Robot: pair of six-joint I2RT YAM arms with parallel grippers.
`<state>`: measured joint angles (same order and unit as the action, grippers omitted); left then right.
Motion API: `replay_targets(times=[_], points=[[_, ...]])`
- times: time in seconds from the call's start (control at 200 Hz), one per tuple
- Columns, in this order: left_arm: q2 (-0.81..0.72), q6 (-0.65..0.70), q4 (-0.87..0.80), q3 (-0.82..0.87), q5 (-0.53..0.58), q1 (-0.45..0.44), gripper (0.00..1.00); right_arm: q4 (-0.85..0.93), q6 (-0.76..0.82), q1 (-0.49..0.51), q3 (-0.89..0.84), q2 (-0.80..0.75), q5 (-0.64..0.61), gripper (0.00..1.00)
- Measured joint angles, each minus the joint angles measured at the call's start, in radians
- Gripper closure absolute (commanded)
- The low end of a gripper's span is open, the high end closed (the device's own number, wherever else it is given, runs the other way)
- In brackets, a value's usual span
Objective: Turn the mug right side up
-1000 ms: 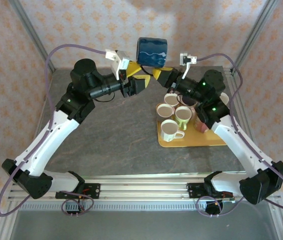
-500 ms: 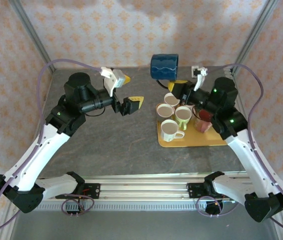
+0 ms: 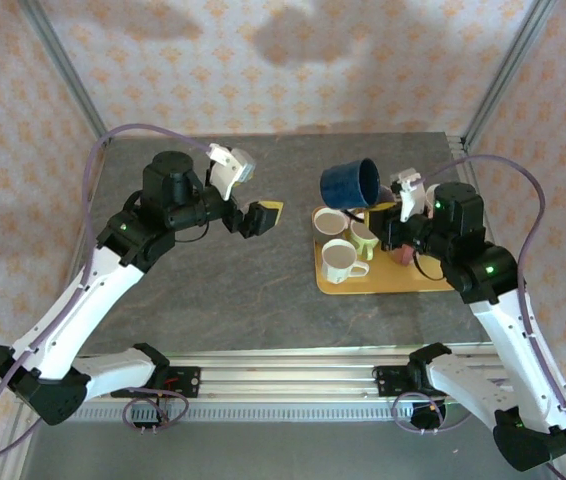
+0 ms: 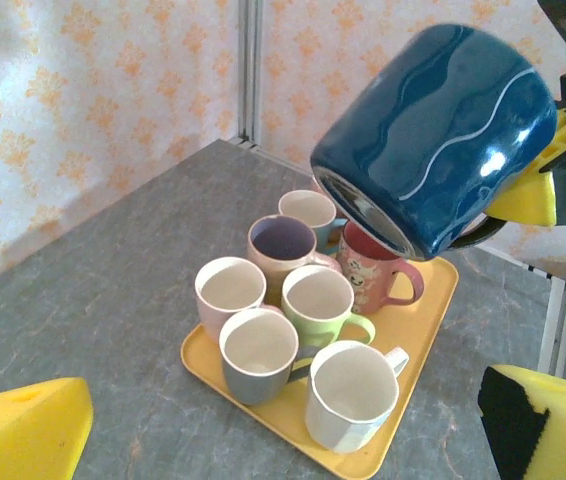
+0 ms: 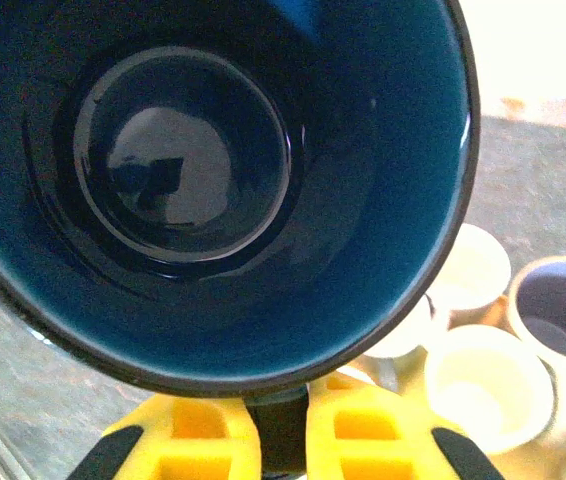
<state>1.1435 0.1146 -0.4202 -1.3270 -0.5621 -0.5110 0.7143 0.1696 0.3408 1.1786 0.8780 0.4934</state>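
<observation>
R jaws grip mug [image 3: 351, 184], mouth tilted rightward

Bright, even light; glossy highlights on the mug [image 4: 433, 140], right wrist background washed out.

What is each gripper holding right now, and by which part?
The right gripper is shut on the blue mug, pinching its handle; the mug hangs tilted in the air. The left gripper is open and empty.
</observation>
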Motion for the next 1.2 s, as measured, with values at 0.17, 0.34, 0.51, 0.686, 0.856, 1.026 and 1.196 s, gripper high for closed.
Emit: replay_targets(times=[0.17,0.34,0.51,0.686,0.856,1.026,1.196], points=[[-0.01,0.004,-0.003,0.022,0.013,0.0,0.0,0.117,0.077,-0.004,-0.015,-0.015,-0.126,1.0],[-0.011,0.015,-0.003,0.045,0.026,0.0,0.0,0.215,0.093,-0.006,-0.039,-0.036,-0.208,1.0],[-0.011,0.019,-0.003,0.046,0.029,0.0,0.0,0.273,0.038,-0.006,-0.063,-0.041,-0.278,1.0],[-0.006,0.026,-0.003,0.046,0.029,0.0,0.0,0.32,-0.055,-0.006,-0.079,-0.042,-0.338,1.0],[0.008,0.026,-0.003,0.049,0.049,0.0,0.0,0.364,-0.134,-0.006,-0.093,-0.037,-0.378,1.0],[0.009,0.026,-0.003,0.074,0.069,0.0,0.0,0.412,-0.171,-0.005,-0.09,-0.01,-0.401,1.0],[0.009,0.026,-0.003,0.091,0.078,0.0,0.0,0.431,-0.164,-0.005,-0.09,0.0,-0.406,1.0]])
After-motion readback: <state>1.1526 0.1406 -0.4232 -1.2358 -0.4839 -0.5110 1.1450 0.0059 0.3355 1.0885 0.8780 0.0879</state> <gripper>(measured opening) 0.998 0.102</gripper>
